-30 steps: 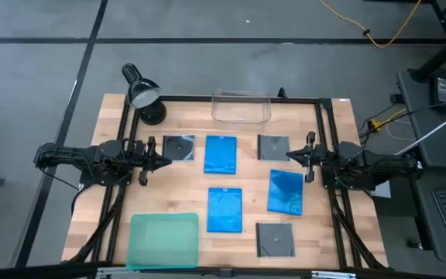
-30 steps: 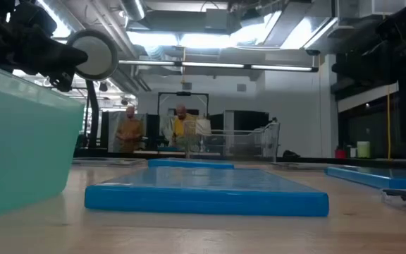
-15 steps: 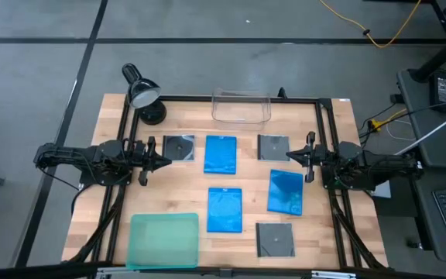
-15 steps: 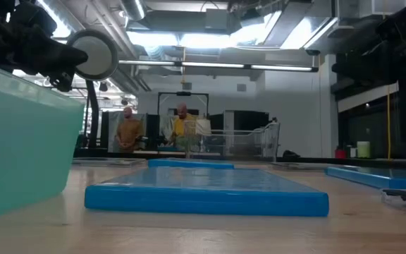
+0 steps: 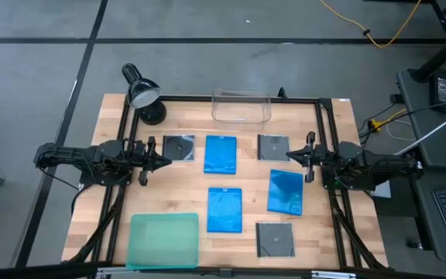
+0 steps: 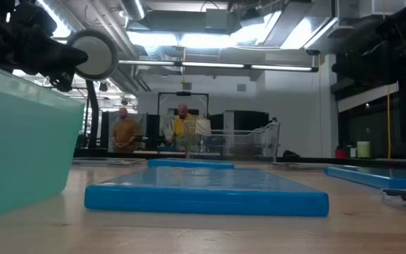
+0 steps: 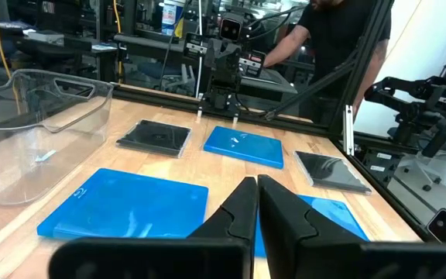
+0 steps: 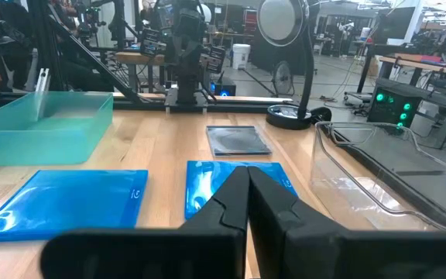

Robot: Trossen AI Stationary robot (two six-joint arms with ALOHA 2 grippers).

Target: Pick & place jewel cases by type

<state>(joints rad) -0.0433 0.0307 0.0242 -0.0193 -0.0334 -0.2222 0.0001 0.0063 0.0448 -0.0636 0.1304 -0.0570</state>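
Blue jewel cases (image 5: 222, 154) between left tool (image 5: 163, 161) and right tool (image 5: 290, 156).

Bare wood (image 5: 183, 177) between cases, lamp (image 5: 140, 94) behind.

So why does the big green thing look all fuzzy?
In the low view the teal tray sits right against the lens, so it blurs; the blue jewel case beyond is sharper. In the high view the same tray looks crisp.
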